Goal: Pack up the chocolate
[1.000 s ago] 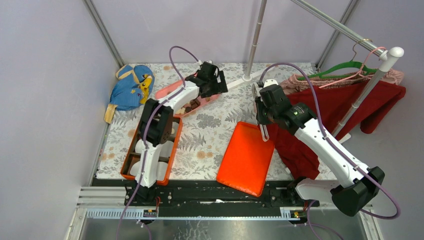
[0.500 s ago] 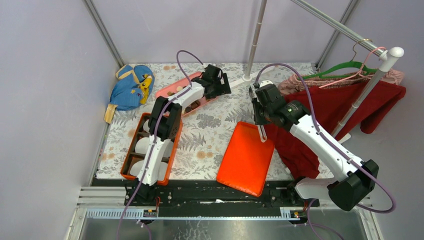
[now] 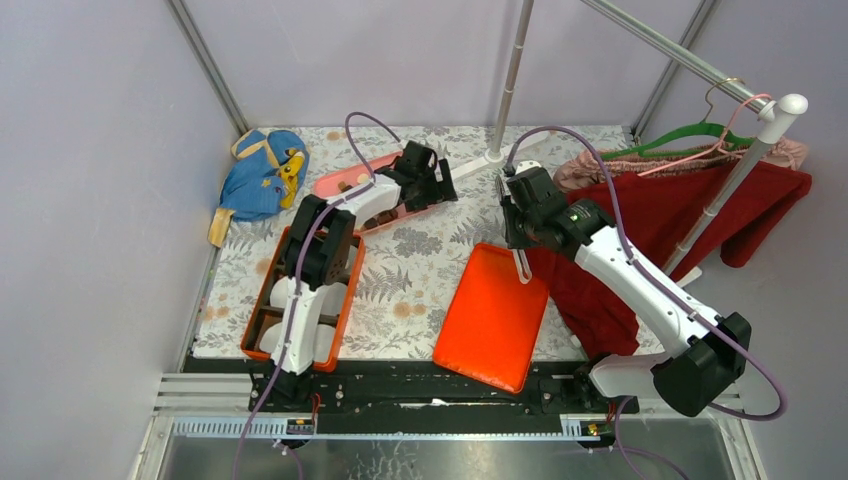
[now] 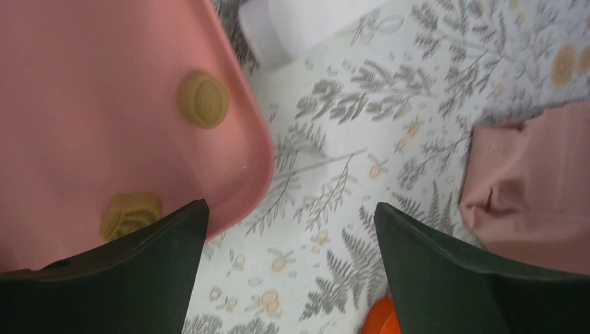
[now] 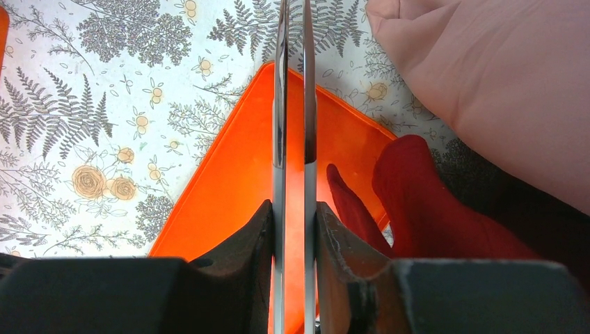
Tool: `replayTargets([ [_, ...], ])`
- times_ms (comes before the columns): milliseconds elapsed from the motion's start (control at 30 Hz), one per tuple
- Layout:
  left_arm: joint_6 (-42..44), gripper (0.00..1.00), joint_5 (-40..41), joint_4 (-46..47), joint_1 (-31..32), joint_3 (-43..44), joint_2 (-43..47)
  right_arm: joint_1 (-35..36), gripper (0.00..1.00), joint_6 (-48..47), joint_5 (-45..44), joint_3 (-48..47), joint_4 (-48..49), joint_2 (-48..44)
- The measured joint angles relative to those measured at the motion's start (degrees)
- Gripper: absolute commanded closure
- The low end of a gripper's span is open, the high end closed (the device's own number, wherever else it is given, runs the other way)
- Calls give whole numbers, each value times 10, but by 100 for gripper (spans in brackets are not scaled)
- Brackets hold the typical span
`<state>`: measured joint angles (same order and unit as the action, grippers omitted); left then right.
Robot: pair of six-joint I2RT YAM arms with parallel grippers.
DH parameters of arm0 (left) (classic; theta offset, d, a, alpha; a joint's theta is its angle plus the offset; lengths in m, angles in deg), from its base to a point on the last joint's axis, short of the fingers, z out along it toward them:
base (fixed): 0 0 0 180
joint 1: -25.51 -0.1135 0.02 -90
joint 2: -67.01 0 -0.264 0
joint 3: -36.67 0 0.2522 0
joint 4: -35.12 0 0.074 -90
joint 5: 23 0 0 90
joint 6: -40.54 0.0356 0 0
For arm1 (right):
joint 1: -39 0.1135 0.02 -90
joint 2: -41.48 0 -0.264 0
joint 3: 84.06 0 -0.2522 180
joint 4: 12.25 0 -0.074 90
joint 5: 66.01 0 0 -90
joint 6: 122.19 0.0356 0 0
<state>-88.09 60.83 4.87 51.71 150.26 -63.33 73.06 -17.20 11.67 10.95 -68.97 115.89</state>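
Fingers (image 4: 139, 278) of the left gripper (image 4: 289, 209) stand wide apart, holding nothing, over the 3 o'clock end of the pink tray (image 4: 83, 83). Right gripper (image 5: 292, 209) is clamped on metal tongs (image 5: 292, 104). Chocolate (image 4: 202, 99) lies in the tray, at the table's (image 3: 420, 290) 11 o'clock.

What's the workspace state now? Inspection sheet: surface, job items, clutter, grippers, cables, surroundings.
Surface: floral-patterned tablecloth, flat.
Job's things: small brown chocolate pieces on pink plastic tray; orange compartment box partly under left arm; flat orange lid lying apart.
Clutter: blue fabric bag at far left; dark red cloth touching the lid.
Grippers: left gripper open over tray's corner; right gripper shut on thin metal tongs.
Cables: purple cables loop above both arms; no snag seen.
Surroundings: lilac walls; white clothes rail with green hanger.
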Motion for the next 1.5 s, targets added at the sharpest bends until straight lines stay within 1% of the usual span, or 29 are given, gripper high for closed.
replayTargets([
  [100,0,3,2,4,1,-46,30,0,80,-1,0,0,1,4],
  [367,4,3,3,24,4,-133,86,0,80,-2,11,0,4,7],
  [667,42,3,28,19,40,-249,170,0,80,-2,14,0,8,7],
  [1000,99,3,40,-9,88,-310,223,0,80,1,29,0,20,6],
  [1200,113,3,36,-40,106,-354,265,0,80,3,33,2,30,4],
  [1500,129,2,17,-107,117,-364,297,0,79,4,55,2,35,4],
])
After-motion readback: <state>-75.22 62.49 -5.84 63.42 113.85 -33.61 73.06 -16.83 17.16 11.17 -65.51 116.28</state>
